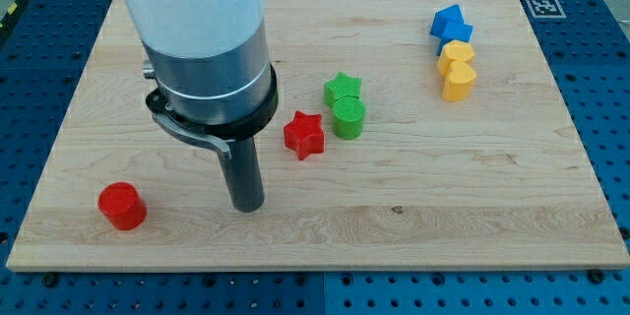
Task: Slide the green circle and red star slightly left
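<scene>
You'll find the green circle (348, 117) mid-surface, touching the green star (343, 88) above it, with the red star (304, 135) just beside it on the view's left. My tip (247, 203), a bare rod as end effector, grasping nothing, stands upright left of the red star, apart. The wooden surface (492, 187) sits on blue pegboard (600, 89).

red blocks (304, 135): 2 | green blocks (347, 116): 2 | blue blocks (448, 23): 2 | yellow blocks (458, 81): 2
</scene>
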Tool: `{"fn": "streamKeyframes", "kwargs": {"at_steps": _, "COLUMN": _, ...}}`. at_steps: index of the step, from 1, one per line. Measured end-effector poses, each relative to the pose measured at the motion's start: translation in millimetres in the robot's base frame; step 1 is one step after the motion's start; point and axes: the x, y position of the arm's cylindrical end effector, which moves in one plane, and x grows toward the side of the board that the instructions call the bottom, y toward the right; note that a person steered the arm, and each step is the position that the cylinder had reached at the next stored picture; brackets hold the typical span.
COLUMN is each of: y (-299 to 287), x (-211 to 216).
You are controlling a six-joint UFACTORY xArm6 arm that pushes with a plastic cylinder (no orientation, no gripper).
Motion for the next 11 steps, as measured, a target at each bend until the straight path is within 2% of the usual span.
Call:
{"fn": "streamKeyframes", "kwargs": {"at_steps": 3, "y": 9.4, "x": 21.5}}
{"fn": "streamKeyframes", "kwargs": {"at_steps": 6, "y": 148.4, "x": 19.3}}
{"fn": "streamKeyframes", "kwargs": {"at_steps": 7, "y": 168.3, "x": -10.1}}
{"fn": "streamKeyframes", "kwargs": {"at_steps": 10, "y": 137.6, "x": -87.6}}
{"fn": "streamKeyframes", "kwargs": {"at_steps": 11, "y": 107.5, "x": -87.5}}
